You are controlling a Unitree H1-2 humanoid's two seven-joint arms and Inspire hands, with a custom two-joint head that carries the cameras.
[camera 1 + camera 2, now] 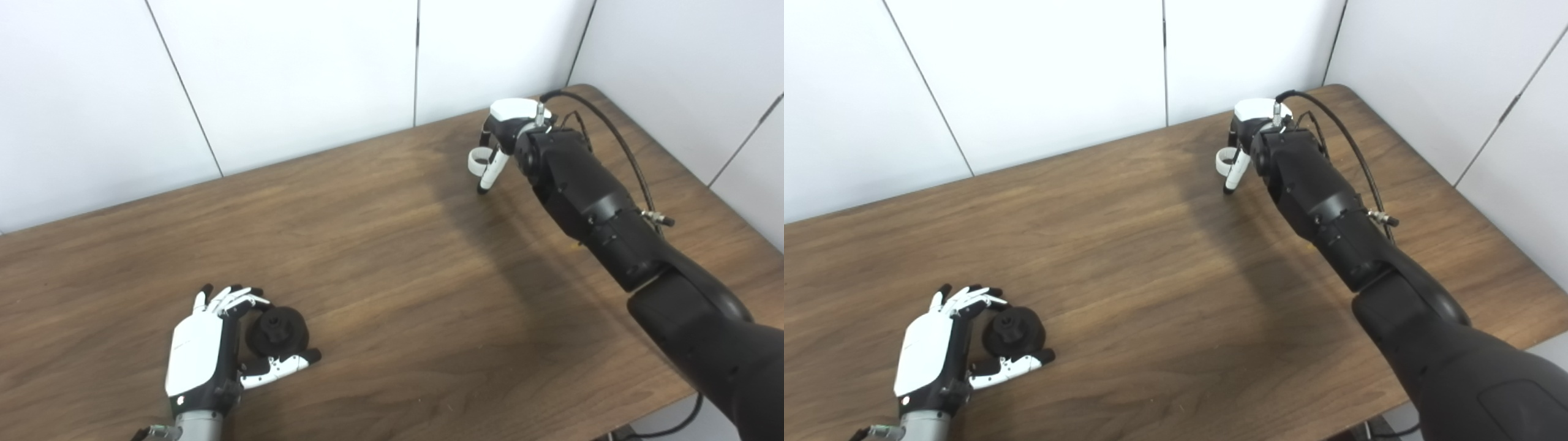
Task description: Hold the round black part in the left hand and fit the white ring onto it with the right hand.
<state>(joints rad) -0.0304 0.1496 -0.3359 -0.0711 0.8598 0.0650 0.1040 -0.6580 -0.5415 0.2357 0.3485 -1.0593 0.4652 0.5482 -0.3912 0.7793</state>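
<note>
Left hand sits at the near-left of the table, low, close to the front edge. Fingers curl over the far side of the black part, thumb runs along its near side. So the part is cupped between fingers and thumb, just right of the palm. Part looks like it's resting on the wood; can't tell how firm the contact is. Hand is partly closed around it, not clenched.

Middle of the table is bare wood, wide gap between the two hands. A broad shadow falls across the wood below the right arm.

Right hand is at the far right, near the back edge where the table meets the white wall panels, and not far from the rounded back-right corner. Fingers point down around the white ring, which sits on the left side of the hand. Ring lies flat, opening facing up, and rests on the table surface. One fingertip reaches past it, close to the wood.

Right forearm runs diagonally from the bottom-right corner up to the hand, with a black cable looping along its outer side. Right table edge runs just beyond the arm.

Ring and part are well apart, on opposite ends of the table.
</note>
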